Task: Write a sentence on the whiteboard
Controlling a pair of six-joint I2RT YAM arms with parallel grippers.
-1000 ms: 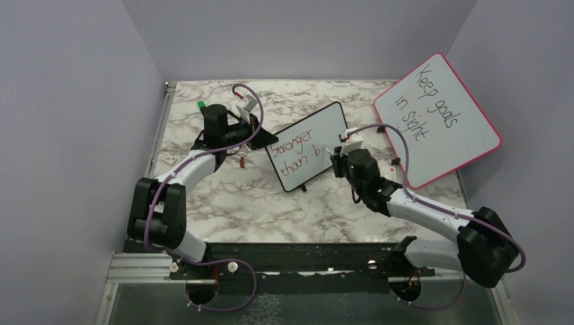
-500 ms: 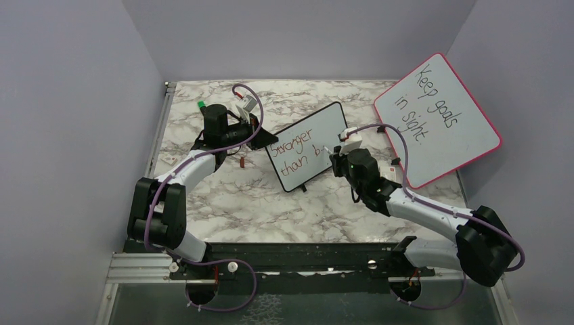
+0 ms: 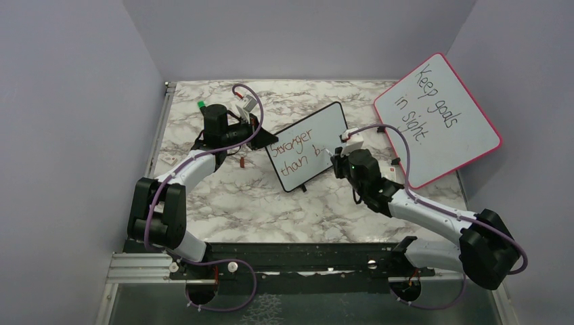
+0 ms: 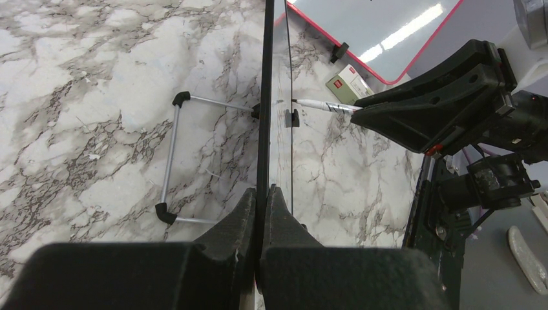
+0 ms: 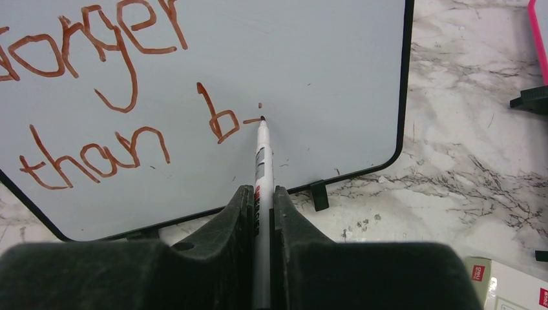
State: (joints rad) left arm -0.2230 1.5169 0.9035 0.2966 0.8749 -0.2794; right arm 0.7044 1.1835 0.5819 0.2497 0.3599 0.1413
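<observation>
Whiteboard (image 3: 323,130) reads "Stronger than b"; left gripper (image 4: 261,194) clamps its edge, right gripper (image 5: 258,195) clamps marker (image 5: 262,150).

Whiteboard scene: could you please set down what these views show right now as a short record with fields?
whiteboard: standing on the marble table
sentence: reddish-brown, two lines, "Stronger" above "than b", unfinished
marker: tip touching the board just right of the "b"
left gripper: shut on the whiteboard's edge
right gripper: shut on the marker
pink-framed board: behind, at the right, reads "Keep goals in sight"
</observation>
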